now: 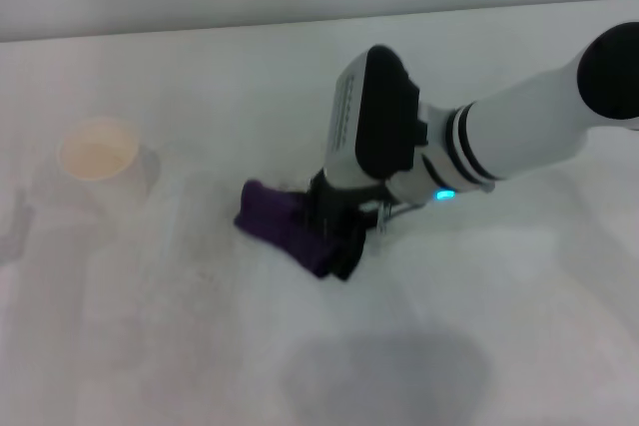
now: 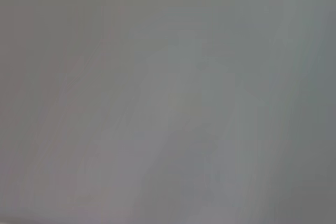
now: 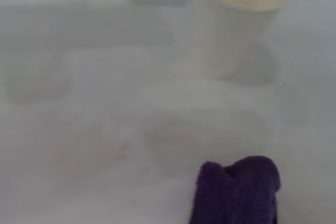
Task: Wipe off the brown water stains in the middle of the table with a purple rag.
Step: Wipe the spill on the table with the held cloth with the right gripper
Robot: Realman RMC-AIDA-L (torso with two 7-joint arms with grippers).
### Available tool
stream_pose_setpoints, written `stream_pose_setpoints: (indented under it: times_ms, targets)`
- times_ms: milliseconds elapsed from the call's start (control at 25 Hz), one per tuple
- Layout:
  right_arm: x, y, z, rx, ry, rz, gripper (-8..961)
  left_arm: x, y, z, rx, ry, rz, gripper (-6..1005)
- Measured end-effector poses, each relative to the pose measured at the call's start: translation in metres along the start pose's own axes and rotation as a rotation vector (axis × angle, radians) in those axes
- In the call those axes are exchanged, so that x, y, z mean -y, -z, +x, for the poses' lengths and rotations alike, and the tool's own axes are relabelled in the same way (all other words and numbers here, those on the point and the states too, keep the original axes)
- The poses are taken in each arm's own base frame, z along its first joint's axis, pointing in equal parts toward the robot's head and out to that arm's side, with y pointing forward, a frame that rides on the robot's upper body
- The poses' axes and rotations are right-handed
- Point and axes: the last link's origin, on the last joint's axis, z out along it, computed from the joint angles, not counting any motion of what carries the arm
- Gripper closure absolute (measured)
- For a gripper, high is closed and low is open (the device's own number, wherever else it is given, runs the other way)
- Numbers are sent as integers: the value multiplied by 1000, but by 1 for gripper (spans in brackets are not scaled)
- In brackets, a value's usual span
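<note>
The purple rag lies bunched on the white table, near its middle. My right gripper comes down on the rag's right end from the right, and its black fingers are closed on the cloth, pressing it onto the tabletop. In the right wrist view the rag shows as a dark purple lump with bare table beyond it. Faint brown water stains can be made out on the table near the rag. The left gripper is out of view; the left wrist view holds only a plain grey surface.
A cream paper cup stands upright on the table's left side, well left of the rag; in the right wrist view the cup is beyond the rag. The table's far edge runs across the back.
</note>
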Motion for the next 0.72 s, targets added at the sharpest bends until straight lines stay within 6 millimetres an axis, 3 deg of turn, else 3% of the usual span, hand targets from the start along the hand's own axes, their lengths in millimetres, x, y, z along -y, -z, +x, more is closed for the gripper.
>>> stream_pose_setpoints:
  times_ms: [480, 640, 720]
  targets:
    - [54, 12, 25, -7, -200, 205, 857, 2, -1, 1, -2, 5, 6, 130]
    - [47, 11, 23, -9, -222, 151, 857, 4, 0, 1, -2, 6, 11, 129]
    - [32, 4, 18, -15, -208, 90, 857, 4, 0, 1, -2, 7, 11, 130]
